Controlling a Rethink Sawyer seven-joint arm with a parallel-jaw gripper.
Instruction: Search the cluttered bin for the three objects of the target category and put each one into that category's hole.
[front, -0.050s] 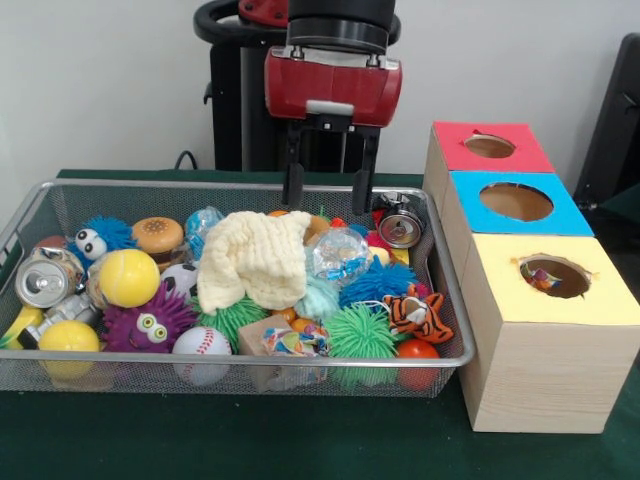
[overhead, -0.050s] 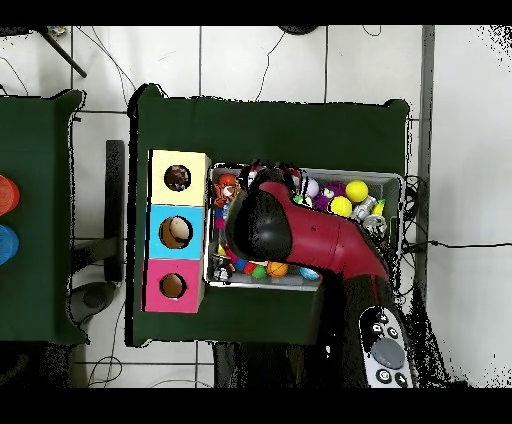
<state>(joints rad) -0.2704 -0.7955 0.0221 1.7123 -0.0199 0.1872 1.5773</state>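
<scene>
Nearest the camera, a wire mesh bin (front, -0.050s: 455, 300) sits on the dark green surface (front, -0.050s: 230, 435), packed with small toys. Along its front edge lie a baseball (front, -0.050s: 201, 343), a purple fuzzy creature with googly eyes (front, -0.050s: 150, 322), a green spiky ball (front, -0.050s: 360, 333), a small wrapped cube (front, -0.050s: 285, 342) and an orange ball (front, -0.050s: 417, 351). A striped tiger toy (front, -0.050s: 418, 314) lies just behind the orange ball. Near the middle, a cream knitted cloth (front, -0.050s: 255, 257) is draped over other items, with a clear crinkly ball (front, -0.050s: 338, 254) touching its right side. On the left side are two yellow balls (front, -0.050s: 128, 278), a silver can (front, -0.050s: 45, 281), a blue fuzzy creature (front, -0.050s: 97, 240) and a toy hamburger (front, -0.050s: 158, 236). A second can (front, -0.050s: 400, 229) rests in the far right corner.

Above the near part of the bin hangs the tool (front, -0.050s: 327, 192), its two black fingers (front, -0.050s: 293, 185) spread apart and holding nothing, their tips well above the clutter. In the overhead view the red arm (overhead, -0.050s: 300, 235) covers much of the bin (overhead, -0.050s: 390, 180).

Beside the bin, touching or nearly touching its right wall, stands a row of three wooden boxes, each with a round hole on top: a yellow box (front, -0.050s: 545, 290) nearest, a blue box (front, -0.050s: 515, 203) in the middle and a red box (front, -0.050s: 488, 146) farthest. Something colourful shows inside the yellow box's hole (front, -0.050s: 555, 277); it is too small to identify.
</scene>
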